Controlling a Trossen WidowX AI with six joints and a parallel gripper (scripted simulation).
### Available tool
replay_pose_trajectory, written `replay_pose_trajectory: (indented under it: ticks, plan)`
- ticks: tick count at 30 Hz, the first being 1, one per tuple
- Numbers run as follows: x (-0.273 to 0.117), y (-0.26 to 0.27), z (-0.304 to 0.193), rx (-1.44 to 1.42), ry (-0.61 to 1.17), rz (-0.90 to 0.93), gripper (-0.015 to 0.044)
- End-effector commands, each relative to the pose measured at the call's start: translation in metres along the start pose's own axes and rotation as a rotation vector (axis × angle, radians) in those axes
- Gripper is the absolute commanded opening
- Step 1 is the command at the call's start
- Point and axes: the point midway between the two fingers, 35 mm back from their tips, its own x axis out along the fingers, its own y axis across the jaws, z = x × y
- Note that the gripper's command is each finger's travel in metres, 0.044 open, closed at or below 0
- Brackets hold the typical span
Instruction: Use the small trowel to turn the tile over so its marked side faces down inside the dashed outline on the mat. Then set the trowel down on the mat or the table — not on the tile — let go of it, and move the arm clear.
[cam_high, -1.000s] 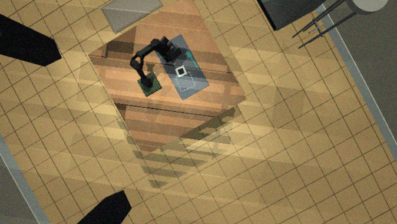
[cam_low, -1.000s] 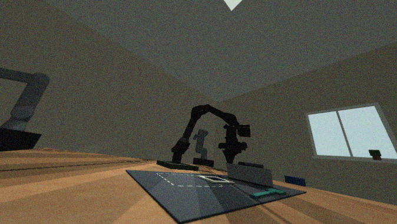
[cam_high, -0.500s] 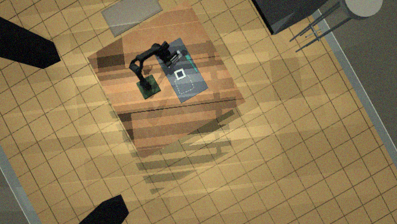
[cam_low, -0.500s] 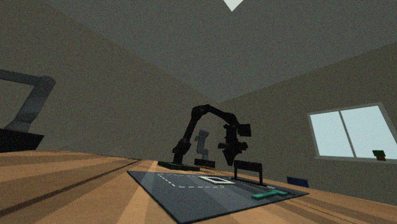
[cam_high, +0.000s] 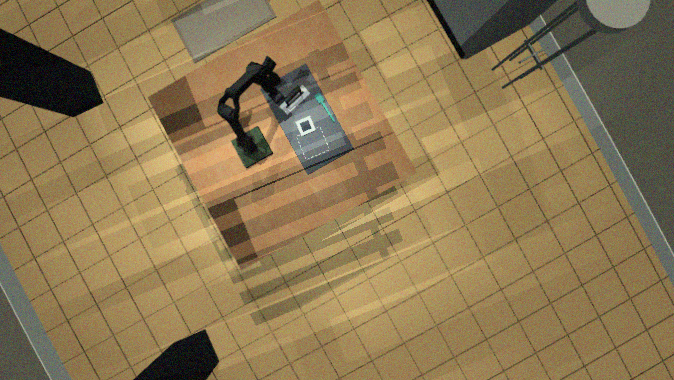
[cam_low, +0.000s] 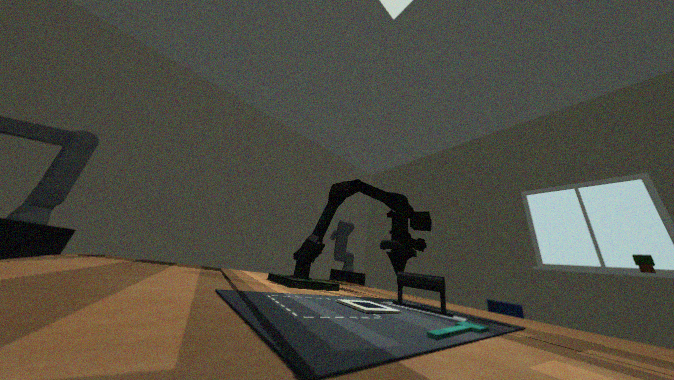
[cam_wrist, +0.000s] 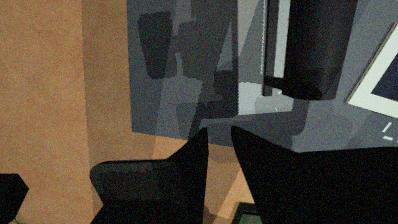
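Note:
My gripper (cam_low: 400, 272) (cam_wrist: 219, 131) points down near the mat's arm-side edge. Its fingertips are a narrow gap apart, with nothing between them. The teal T-shaped tool lies flat on the dark mat (cam_high: 337, 142) (cam_low: 320, 350) (cam_wrist: 145, 107), by its far long edge, away from the gripper. It is not in the wrist view. The tile (cam_high: 299, 128) (cam_low: 352, 305) (cam_wrist: 372, 106) lies flat, showing a white square border around a dark centre, at the edge of the dashed outline (cam_high: 306, 158) (cam_low: 330, 317) (cam_wrist: 387, 127).
The trowel's dark arch-like handle (cam_low: 421, 281) (cam_wrist: 320, 50) stands on two legs over a pale strip, close beside the gripper, between it and the teal tool. The arm's green base (cam_high: 263, 138) (cam_low: 305, 284) (cam_wrist: 250, 218) is beside the mat on the wooden table (cam_high: 320, 200).

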Motion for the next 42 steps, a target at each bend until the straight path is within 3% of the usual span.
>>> replay_pose_trajectory:
  ticks: [1,16,20,33,37,42]
  plan:
    - [-0.0014,0.0213,-0.0025,0.003,0.008,-0.005,0.0100]
    - [-0.0053,0.0252,-0.0034,-0.005,-0.001,0.003,0.0100]
    - [-0.0052,0.0252,-0.0034,-0.005,0.000,0.003,0.0000]
    - [-0.0052,0.0252,-0.0034,-0.005,0.000,0.003,0.0000]
    - [-0.0052,0.0252,-0.0034,-0.005,0.000,0.003,0.0100]
    - [-0.0052,0.0253,-0.0034,-0.005,0.000,0.003,0.0100]
